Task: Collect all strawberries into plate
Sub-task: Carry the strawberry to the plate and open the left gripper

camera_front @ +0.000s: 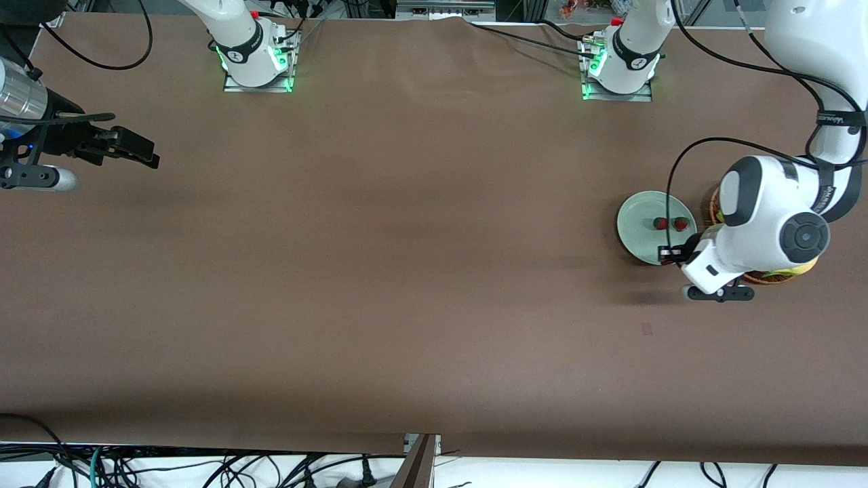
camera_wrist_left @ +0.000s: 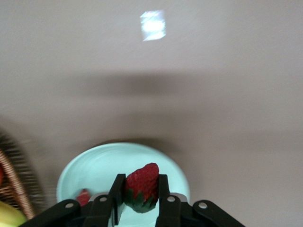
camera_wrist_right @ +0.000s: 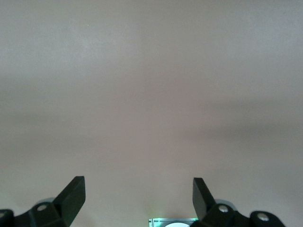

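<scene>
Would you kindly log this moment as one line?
left hand: shut on small red strawberry, over pale mint-green round plate | plate: two strawberries | right hand: open, waiting

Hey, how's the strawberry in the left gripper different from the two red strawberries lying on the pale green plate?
The strawberry in the left gripper is pinched between the black fingers over the round pale mint-green plate; the two red strawberries on the plate lie loose on its surface, side by side. The held one sits tip-up with its green cap down; the lying ones' pose is unclear. All are small and red.

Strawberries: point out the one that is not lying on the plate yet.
The strawberry clamped in the left gripper, over the plate; the other two lie on it.
</scene>
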You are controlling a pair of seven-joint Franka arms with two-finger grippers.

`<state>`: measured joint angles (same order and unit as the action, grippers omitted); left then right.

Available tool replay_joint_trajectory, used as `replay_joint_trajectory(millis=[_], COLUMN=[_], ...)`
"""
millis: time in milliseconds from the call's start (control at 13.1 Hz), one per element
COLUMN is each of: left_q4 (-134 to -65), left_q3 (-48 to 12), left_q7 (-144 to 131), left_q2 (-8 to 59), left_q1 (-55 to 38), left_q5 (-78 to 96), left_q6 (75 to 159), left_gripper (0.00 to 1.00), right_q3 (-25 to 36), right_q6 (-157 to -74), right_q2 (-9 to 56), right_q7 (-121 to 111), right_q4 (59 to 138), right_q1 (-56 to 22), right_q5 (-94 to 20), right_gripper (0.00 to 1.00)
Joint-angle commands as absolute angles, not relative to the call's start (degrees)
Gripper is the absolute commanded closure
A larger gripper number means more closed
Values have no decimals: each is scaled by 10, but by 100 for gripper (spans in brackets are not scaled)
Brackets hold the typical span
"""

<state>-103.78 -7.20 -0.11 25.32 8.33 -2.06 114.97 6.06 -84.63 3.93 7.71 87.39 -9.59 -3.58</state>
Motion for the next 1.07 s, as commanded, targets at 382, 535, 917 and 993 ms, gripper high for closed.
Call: replay_joint_trajectory(millis=[382, 535, 917, 993], left_q4=[-1262, -1288, -1264, -1237], left_q3=[-71, -71, -74, -74], left_q7=[11, 4, 12, 15], left_q2=[188, 183, 177, 171], left_q1=[72, 69, 55, 55], left_q5=[-5, -5, -6, -8], left_q6=[1335, 1351, 1307, 1268], left_gripper=[92, 91, 0, 0], right_q3=[54, 52, 53, 54], right_q6=[-850, -851, -854, -854], right_q2=[55, 55, 57, 56], right_q7=[70, 71, 70, 70], right_q4=[843, 843, 843, 843], right_q1=[-87, -88, -87, -86], right_q5=[-18, -20, -19, -22], right_gripper=[0, 0, 0, 0])
